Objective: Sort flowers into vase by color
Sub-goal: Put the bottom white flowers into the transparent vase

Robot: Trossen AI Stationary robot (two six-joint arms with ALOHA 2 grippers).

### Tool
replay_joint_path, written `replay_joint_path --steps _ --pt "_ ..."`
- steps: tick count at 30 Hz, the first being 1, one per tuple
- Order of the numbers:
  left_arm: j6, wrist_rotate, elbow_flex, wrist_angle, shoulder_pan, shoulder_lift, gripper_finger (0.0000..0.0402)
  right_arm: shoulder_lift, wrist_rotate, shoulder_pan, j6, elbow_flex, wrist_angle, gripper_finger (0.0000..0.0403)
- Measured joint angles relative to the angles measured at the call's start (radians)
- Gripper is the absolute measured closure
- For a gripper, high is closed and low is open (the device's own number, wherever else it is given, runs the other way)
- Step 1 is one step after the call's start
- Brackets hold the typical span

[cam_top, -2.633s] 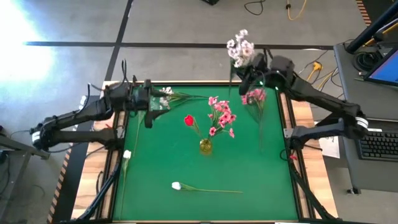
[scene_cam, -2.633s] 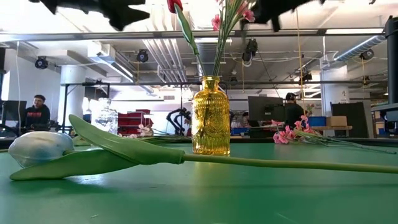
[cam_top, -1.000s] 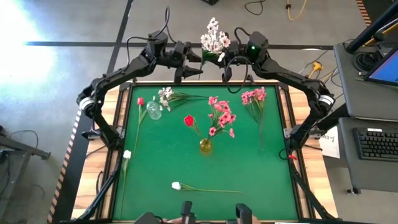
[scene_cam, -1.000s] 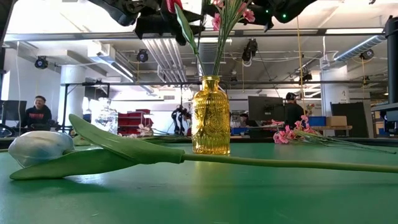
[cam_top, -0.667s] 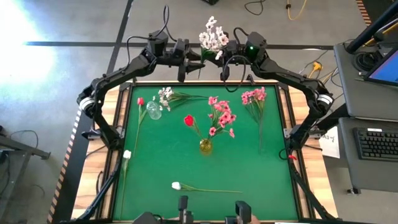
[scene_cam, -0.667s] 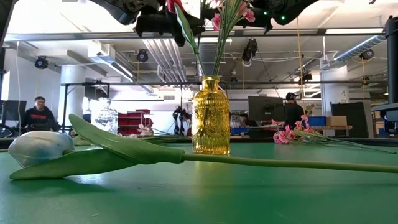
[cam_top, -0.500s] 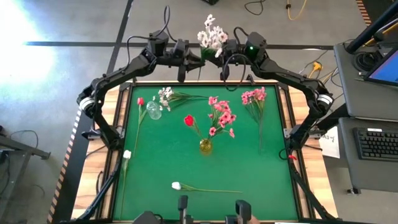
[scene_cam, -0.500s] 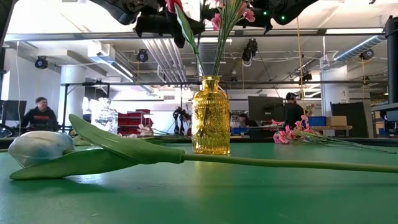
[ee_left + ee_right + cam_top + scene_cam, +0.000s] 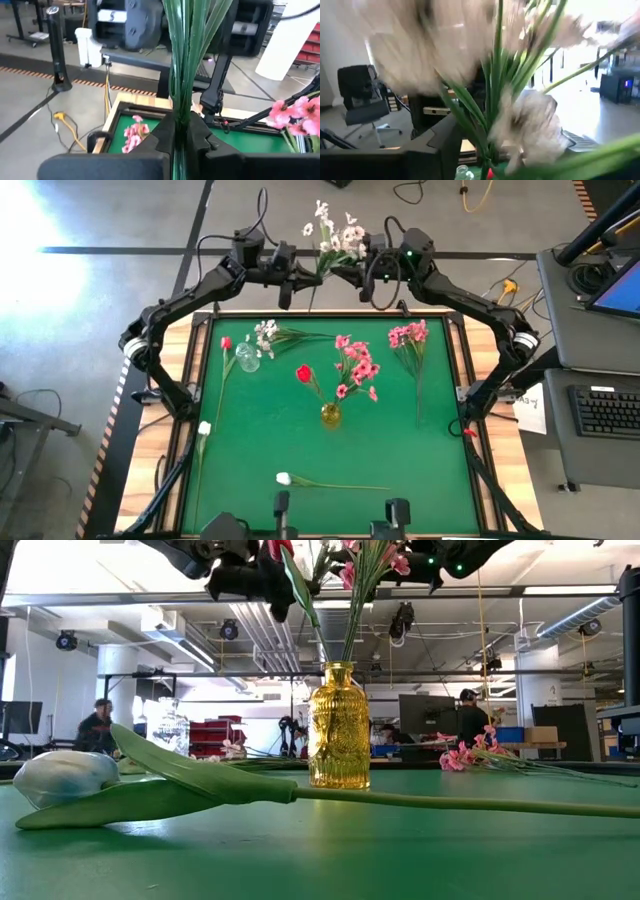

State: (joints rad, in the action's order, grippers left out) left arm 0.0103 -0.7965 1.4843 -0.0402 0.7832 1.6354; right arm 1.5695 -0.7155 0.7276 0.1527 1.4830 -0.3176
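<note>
Tulip petals are sitting closest to the near edge of the green table (image 9: pixel 260 440), where a white tulip (image 9: pixel 284 478) is lying on its side with its stem running right. Farther in, another white tulip (image 9: pixel 204 428) is lying near the left edge, and a yellow vase (image 9: pixel 330 416) in the middle is holding a red tulip (image 9: pixel 303 373) and a pink spray (image 9: pixel 355 366). Beyond those, a small clear vase (image 9: pixel 248 358) at far left is standing between a red tulip (image 9: pixel 226 343) and a white spray (image 9: pixel 265 332), and a second pink spray (image 9: pixel 408 335) is lying flat at far right. Past the far edge, both arms are meeting in the air over a handover. A second ago the pale spray (image 9: pixel 335 238) was hanging from the right gripper (image 9: pixel 358 272) while the left gripper (image 9: pixel 300 277) was waiting with its fingers apart; now the left fingers (image 9: pixel 165 135) are clamped together on the green stems, and the right fingers are spreading off them, though how far they are off is hard to tell. The blossoms are also tipping more toward the left. In my judgement the spray now belongs to the left arm, which sits on the clear vase's side, so it is probably heading for the white group there, once the right arm is backing clear.
</note>
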Motion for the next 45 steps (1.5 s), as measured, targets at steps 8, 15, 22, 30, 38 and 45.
replay_joint_path --steps 8,15,22,30,38,45 --pt "0.026 0.047 -0.280 0.117 0.053 -0.250 0.0401 -0.043 0.000 0.006 -0.072 0.000 0.218 0.0186" --pt "-0.010 0.223 -0.542 0.137 0.055 -0.545 0.0402 -0.050 0.001 0.006 -0.086 0.000 0.276 0.0182" --pt "0.013 0.334 -0.760 0.191 0.065 -0.750 0.0402 -0.050 0.001 0.006 -0.086 0.000 0.319 0.0181" --pt "0.044 0.401 -0.855 0.199 0.079 -0.867 0.0402 -0.050 0.001 0.004 -0.085 0.000 0.364 0.0181" --pt "0.030 0.419 -0.930 0.199 0.079 -0.986 0.0402 -0.050 0.003 0.004 -0.120 -0.016 0.374 0.0181" --pt "0.029 0.436 -1.026 0.192 0.079 -1.068 0.0401 -0.049 0.006 0.005 -0.138 -0.024 0.373 0.0181"
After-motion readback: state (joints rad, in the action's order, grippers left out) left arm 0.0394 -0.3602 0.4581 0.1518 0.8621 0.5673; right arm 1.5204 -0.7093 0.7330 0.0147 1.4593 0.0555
